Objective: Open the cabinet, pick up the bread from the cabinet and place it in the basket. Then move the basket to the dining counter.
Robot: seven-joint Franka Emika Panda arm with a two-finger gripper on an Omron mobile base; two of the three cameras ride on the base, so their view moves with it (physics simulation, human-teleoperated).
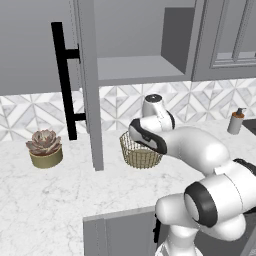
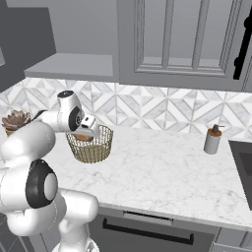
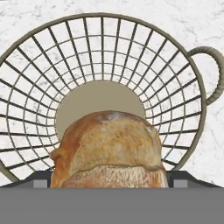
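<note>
My gripper (image 2: 88, 134) hangs over the round tan wire basket (image 2: 91, 146), dipping just inside its rim, shut on the bread (image 3: 109, 148). The golden-brown loaf sits between my fingertips (image 3: 41, 180), above the basket's pale base (image 3: 98, 98). Part of the loaf shows as an orange patch (image 2: 83, 138) high inside the mesh. On the marble worktop, the basket (image 1: 140, 155) is partly hidden by my arm. The cabinet door (image 1: 90, 85) stands swung open, its black bar handle (image 1: 65, 80) facing left, and the shelf (image 1: 135, 67) inside is bare. The dining counter is out of view.
A succulent in an olive pot (image 1: 45, 150) sits left of the open door. A soap dispenser (image 2: 213, 140) stands to the right, near a dark sink edge (image 2: 243, 162). The door's lower edge hangs just left of the basket. A loop handle (image 3: 212, 74) sticks out from the basket rim.
</note>
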